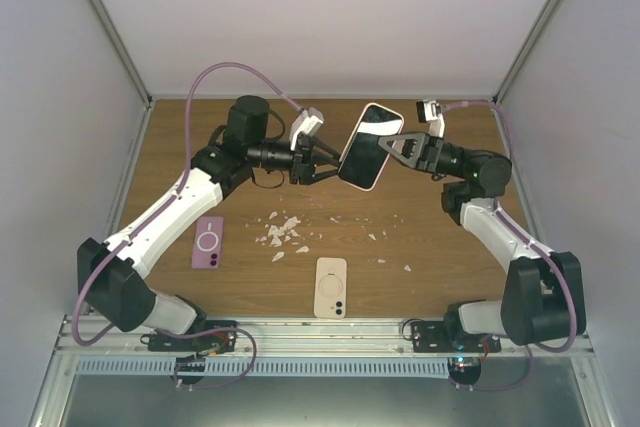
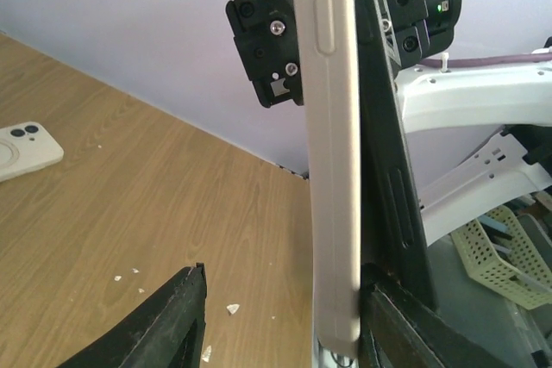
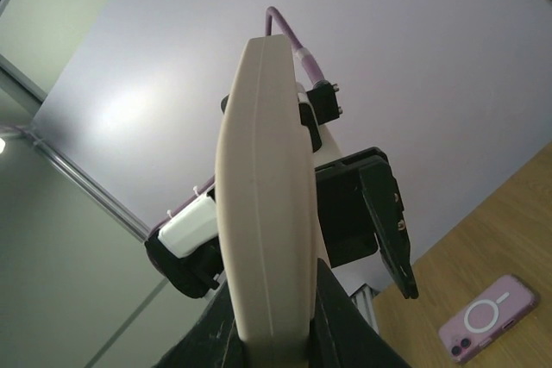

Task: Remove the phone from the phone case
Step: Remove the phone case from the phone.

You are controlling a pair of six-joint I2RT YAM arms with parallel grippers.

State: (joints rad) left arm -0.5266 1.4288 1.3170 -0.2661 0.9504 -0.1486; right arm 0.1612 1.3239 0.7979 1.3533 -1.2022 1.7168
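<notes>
Nearest on the tabletop (image 1: 450, 237) lies a beige case (image 1: 331, 287), back up. A purple case (image 1: 208, 242) sits to its left, with white crumbs (image 1: 281, 231) scattered just beyond. Farther back, in mid-air, the phone (image 1: 373, 135) sits tilted in its phone case (image 2: 332, 170). The right hand (image 1: 382, 145) pinches its right edge tight. The left hand (image 1: 336, 164) is part open around the left edge, one finger (image 2: 401, 325) against it, the other clear.

Phone (image 1: 372, 142) screen black; its case (image 3: 263, 196) cream. Tabletop (image 1: 450, 247) brown wood-grain, white flecks (image 1: 283, 232). Purple case (image 1: 208, 242), ring-marked; spare cream case (image 1: 331, 287), near edge.
</notes>
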